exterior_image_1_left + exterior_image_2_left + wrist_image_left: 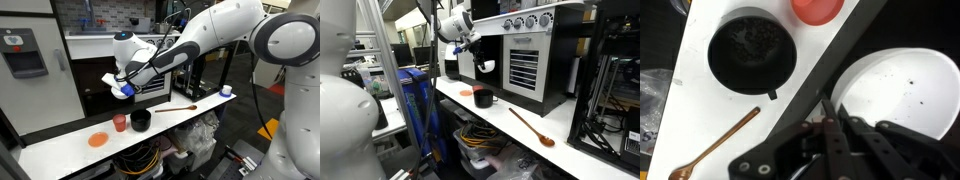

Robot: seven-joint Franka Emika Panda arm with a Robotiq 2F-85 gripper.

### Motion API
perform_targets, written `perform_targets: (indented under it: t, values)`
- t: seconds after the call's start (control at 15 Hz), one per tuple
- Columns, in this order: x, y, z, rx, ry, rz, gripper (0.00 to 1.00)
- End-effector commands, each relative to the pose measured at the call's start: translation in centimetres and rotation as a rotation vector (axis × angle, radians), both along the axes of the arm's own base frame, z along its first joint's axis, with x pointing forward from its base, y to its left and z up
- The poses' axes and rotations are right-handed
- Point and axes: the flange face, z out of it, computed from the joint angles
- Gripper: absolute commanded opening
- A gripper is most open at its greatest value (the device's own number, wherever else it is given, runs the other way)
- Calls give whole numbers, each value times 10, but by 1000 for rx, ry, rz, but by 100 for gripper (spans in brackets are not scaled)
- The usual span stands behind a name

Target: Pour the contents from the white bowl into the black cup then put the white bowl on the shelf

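Note:
My gripper is shut on the rim of the white bowl, which is empty but for a few dark specks. In both exterior views the gripper holds the bowl in the air at the mouth of the dark recess, above the shelf. The black cup stands on the white countertop with dark bits inside; it also shows in both exterior views, below and apart from the bowl.
A red cup stands beside the black cup, and an orange disc lies further along. A wooden spoon lies on the countertop. A small blue-and-white cup is at the far end.

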Motion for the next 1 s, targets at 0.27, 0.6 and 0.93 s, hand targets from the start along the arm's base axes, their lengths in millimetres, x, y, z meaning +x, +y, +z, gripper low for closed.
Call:
perform_targets:
  t: [0.27, 0.6, 0.93]
  values:
    - [8, -10, -22, 50, 0, 27, 1]
    - [22, -13, -37, 67, -15, 46, 1]
    - [32, -13, -53, 93, 4, 62, 1]
